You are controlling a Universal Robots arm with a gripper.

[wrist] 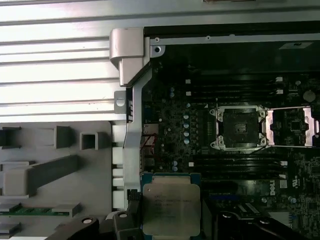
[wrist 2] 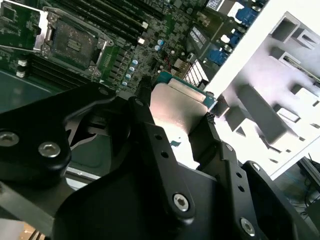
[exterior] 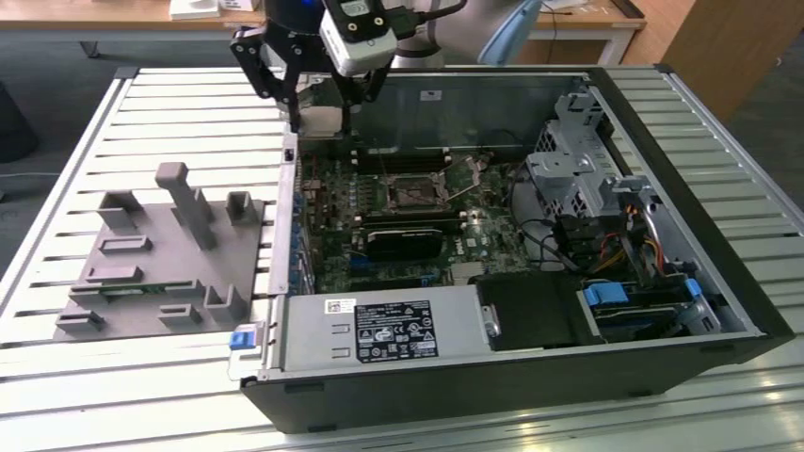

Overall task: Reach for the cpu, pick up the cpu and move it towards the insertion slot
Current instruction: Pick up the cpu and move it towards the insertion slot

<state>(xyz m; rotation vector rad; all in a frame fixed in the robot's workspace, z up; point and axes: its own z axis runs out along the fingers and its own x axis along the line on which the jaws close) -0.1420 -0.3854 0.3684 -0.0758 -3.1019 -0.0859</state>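
My gripper [exterior: 322, 111] hangs over the far left corner of the open computer case, shut on the cpu [exterior: 320, 120]. In the second wrist view the cpu [wrist 2: 176, 107], a silvery square with a green rim, sits clamped between the black fingers [wrist 2: 142, 107] of the gripper [wrist 2: 179, 97]. The first wrist view has the cpu [wrist: 171, 205] above the motherboard's edge, next to the case wall. The insertion slot [exterior: 412, 191] is a dark square socket with its metal frame flipped open [wrist: 239, 127] [wrist 2: 75, 45]. It lies apart from the cpu, further into the board.
A grey plastic tray [exterior: 151, 264] with upright posts lies on the slatted table, on the exterior view's left. Inside the case [exterior: 703, 217] are a black finned block [exterior: 409, 240], memory slots, drive cages with cables [exterior: 590, 198] and a power supply [exterior: 377, 331].
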